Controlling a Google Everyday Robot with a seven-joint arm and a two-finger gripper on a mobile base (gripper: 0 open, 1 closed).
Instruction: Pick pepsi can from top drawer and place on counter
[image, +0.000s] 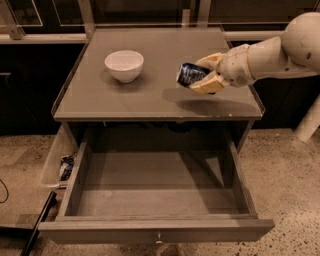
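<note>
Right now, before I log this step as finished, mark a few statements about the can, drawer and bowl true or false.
1. The gripper grips the pepsi can above the counter. True.
2. The top drawer is shut. False: it stands pulled open.
3. The white bowl sits inside the drawer. False: it is on the counter, left of the can.
4. The can is tilted, not upright. True.

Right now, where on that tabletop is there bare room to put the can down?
The gripper, shut on the pepsi can, hangs over the counter, right side. Bare: the strip along the front edge, and the middle between white bowl and can. Crowded only around the bowl.
</note>
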